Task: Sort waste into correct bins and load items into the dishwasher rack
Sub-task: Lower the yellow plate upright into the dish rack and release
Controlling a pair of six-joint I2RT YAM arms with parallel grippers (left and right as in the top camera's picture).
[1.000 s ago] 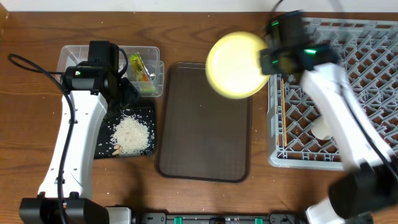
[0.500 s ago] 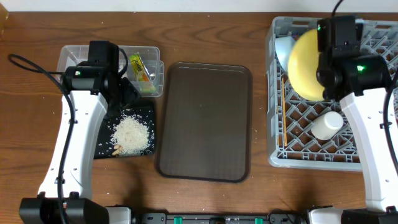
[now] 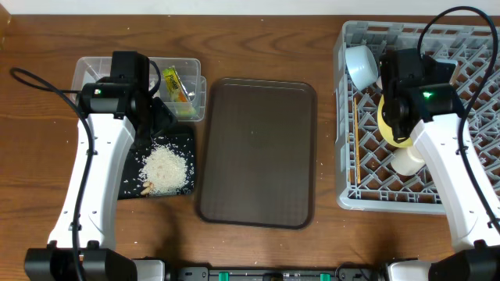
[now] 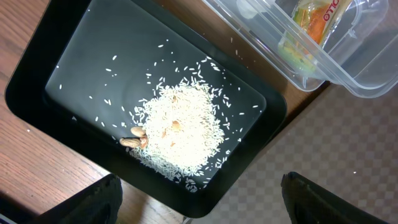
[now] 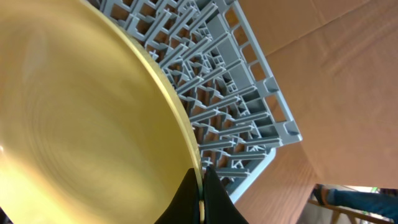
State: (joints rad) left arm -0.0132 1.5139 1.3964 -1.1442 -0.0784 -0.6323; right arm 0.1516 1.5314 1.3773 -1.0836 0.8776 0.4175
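Observation:
My right gripper (image 5: 202,180) is shut on the rim of the yellow plate (image 5: 87,130) and holds it on edge over the grey dishwasher rack (image 3: 461,195); overhead the plate (image 3: 388,125) shows mostly hidden under the wrist. A light blue bowl (image 3: 361,65), a white bowl (image 3: 408,161) and chopsticks (image 3: 357,129) lie in the rack. My left gripper (image 4: 199,202) is open and empty above the far edge of the black tray (image 4: 68,74), which holds the rice scraps (image 4: 180,127). The snack wrapper (image 3: 177,86) lies in the clear tub (image 3: 90,69). The tissue and green cup are out of view.
A large dark brown serving tray (image 3: 256,152) lies between the bins and the rack. The left arm stretches over the tub and the black tray (image 3: 187,140).
My right arm carried the yellow plate from above the brown tray rightward over the rack and turned it on edge. The left arm has not moved.

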